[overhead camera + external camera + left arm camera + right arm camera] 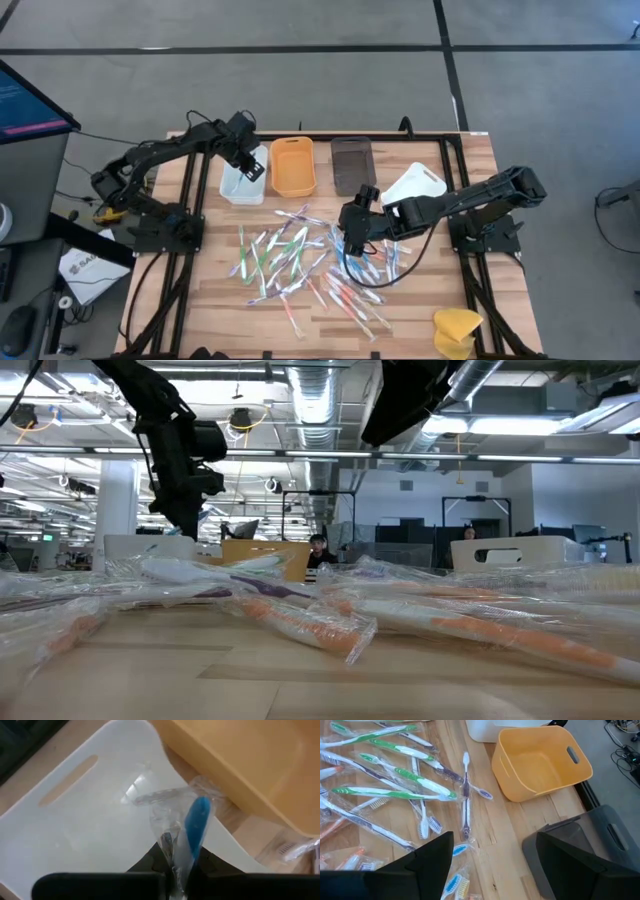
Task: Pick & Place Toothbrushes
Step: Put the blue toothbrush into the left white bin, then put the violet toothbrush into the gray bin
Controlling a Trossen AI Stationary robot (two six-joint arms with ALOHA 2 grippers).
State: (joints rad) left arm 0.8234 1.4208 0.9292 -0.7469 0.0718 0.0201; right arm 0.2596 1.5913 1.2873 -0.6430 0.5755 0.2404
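A pale wooden desk [420,320] with black rails stands on grey floor; beyond it lies an open office with ceiling ducts. The left gripper [250,160] hangs above the white tray [240,185], clamped on a wrapped blue toothbrush [195,827] whose long axis runs out from its fingertips. The toothbrushes [300,255] lie scattered mid-desk, pointing every way. The right gripper [352,238] hovers over them, jaws wide apart.

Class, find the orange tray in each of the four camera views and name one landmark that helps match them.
High view: orange tray at the table's far edge, between white tray and dark tray.
Low view: only a sliver behind wrapped toothbrushes.
Left wrist view: upper right.
Right wrist view: upper middle.
Landmark: the neighbouring white tray.
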